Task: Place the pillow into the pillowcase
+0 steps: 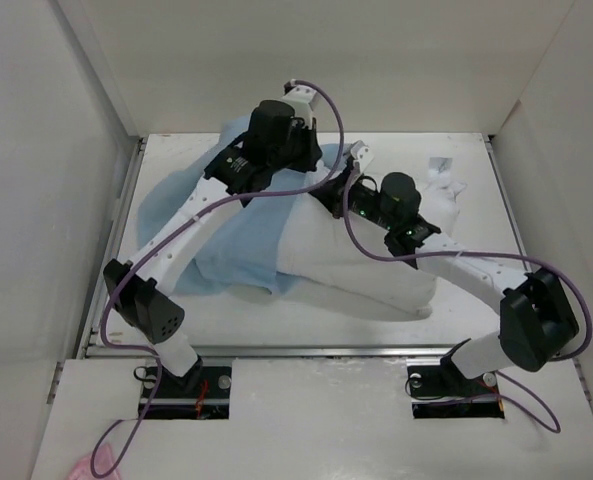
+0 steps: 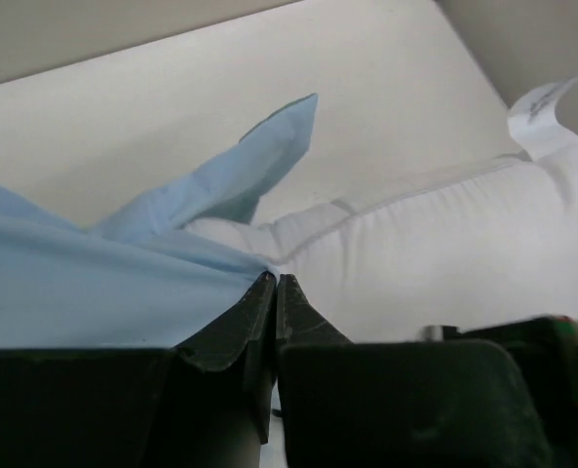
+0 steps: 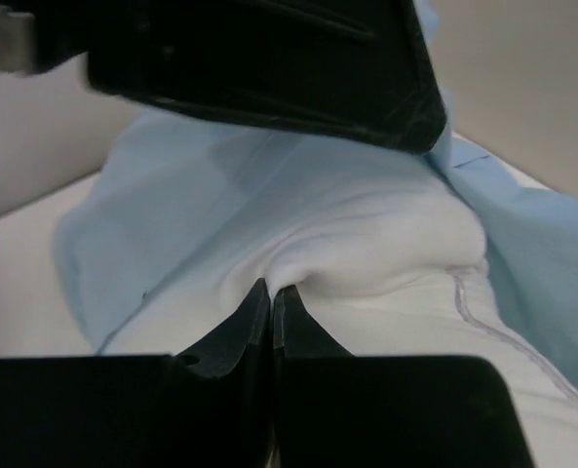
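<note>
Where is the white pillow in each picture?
Top view: the pillow lies in the middle, a bit to the right, partly under the right arm.
Left wrist view: it fills the right side, just past the fingertips.
Right wrist view: it bulges in the middle, just above the fingertips.
Shared landmark: the light blue pillowcase touches the pillow in all three.

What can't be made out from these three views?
1. Opening of the pillowcase: top external, covered by the left arm; wrist views too close.
2. Whether the left gripper pinches pillow as well as cloth: left wrist, jaws cover the contact.
3. Top external: right gripper hidden under its wrist.
4. Right wrist, far side: blocked by black housing.
</note>
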Robot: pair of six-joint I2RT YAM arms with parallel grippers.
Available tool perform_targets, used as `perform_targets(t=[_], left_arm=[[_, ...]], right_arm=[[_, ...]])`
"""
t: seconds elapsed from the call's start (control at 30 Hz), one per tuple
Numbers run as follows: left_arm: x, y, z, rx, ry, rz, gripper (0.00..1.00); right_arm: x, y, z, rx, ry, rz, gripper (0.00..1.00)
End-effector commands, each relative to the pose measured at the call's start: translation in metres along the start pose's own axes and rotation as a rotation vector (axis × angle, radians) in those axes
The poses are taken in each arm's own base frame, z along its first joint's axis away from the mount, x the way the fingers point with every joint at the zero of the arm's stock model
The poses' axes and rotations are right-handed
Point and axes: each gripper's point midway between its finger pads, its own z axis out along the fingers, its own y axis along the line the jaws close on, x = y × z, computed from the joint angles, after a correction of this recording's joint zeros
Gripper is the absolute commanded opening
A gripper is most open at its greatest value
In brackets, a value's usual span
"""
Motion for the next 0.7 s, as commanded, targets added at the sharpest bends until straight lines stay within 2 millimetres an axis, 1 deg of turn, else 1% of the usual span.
perform_targets(t=[0.0,0.03,0.07,0.1,0.13,0.17,0.2,0.23,0.27,0.3,0.33,0.37,0.4,0.43,0.47,0.5,0.53,0.57,0.6,0.63,0.67], left_arm=[[-0.039,-0.089,-0.027,0.311,-0.134,0.062,0.0],[-0.034,-0.103,-0.031,0.357,-0.121,0.071,0.0],[-0.022,-0.124,-0.034,0.41,-0.093,0.084,0.0],[-0.012,-0.135,-0.036,0.445,-0.069,0.083,0.0],[0.009,-0.147,-0.037,0.497,-0.015,0.092,0.0],[0.018,-0.159,-0.038,0.53,0.006,0.079,0.0],[0.044,-0.174,-0.032,0.567,0.068,0.091,0.0],[0.065,-0.181,-0.027,0.582,0.121,0.088,0.0],[0.081,-0.188,-0.023,0.598,0.168,0.068,0.0],[0.106,-0.201,-0.016,0.63,0.232,0.065,0.0],[0.119,-0.21,-0.014,0.679,0.262,0.068,0.0],[0.132,-0.221,-0.019,0.738,0.312,0.059,0.0],[0.145,-0.225,-0.018,0.745,0.353,0.04,0.0],[0.156,-0.236,-0.021,0.777,0.369,0.05,0.0],[0.175,-0.239,-0.022,0.791,0.418,0.052,0.0],[0.183,-0.247,-0.029,0.832,0.441,0.047,0.0],[0.192,-0.26,-0.041,0.882,0.463,0.06,0.0],[0.201,-0.267,-0.046,0.915,0.48,0.083,0.0],[0.2,-0.274,-0.054,0.934,0.482,0.111,0.0],[0.208,-0.278,-0.059,0.943,0.505,0.141,0.0],[0.216,-0.283,-0.068,0.949,0.528,0.172,0.0]], right_arm=[[-0.048,0.01,-0.002,0.002,-0.274,0.026,0.0],[-0.046,0.005,-0.006,0.04,-0.308,0.084,0.0],[-0.044,-0.006,-0.012,0.092,-0.35,0.114,0.0],[-0.025,-0.025,-0.021,0.175,-0.362,0.159,0.0],[-0.033,-0.03,-0.026,0.178,-0.429,0.171,0.0],[-0.032,-0.032,-0.029,0.174,-0.449,0.216,0.0],[-0.03,-0.037,-0.031,0.188,-0.461,0.228,0.0],[-0.026,-0.042,-0.035,0.203,-0.477,0.237,0.0],[-0.024,-0.044,-0.037,0.214,-0.487,0.263,0.0],[-0.022,-0.045,-0.04,0.224,-0.495,0.277,0.0],[-0.014,-0.053,-0.046,0.263,-0.498,0.302,0.0],[-0.01,-0.06,-0.049,0.281,-0.507,0.319,0.0],[-0.01,-0.062,-0.052,0.284,-0.517,0.34,0.0],[-0.003,-0.076,-0.057,0.327,-0.52,0.361,0.0],[0.012,-0.084,-0.059,0.359,-0.505,0.39,0.0],[0.019,-0.091,-0.062,0.387,-0.51,0.453,0.0],[0.025,-0.099,-0.066,0.415,-0.516,0.485,0.0],[0.034,-0.112,-0.072,0.453,-0.52,0.514,0.0],[0.038,-0.118,-0.073,0.457,-0.537,0.534,0.0],[0.04,-0.122,-0.074,0.451,-0.547,0.562,0.0],[0.043,-0.13,-0.078,0.454,-0.548,0.578,0.0]])
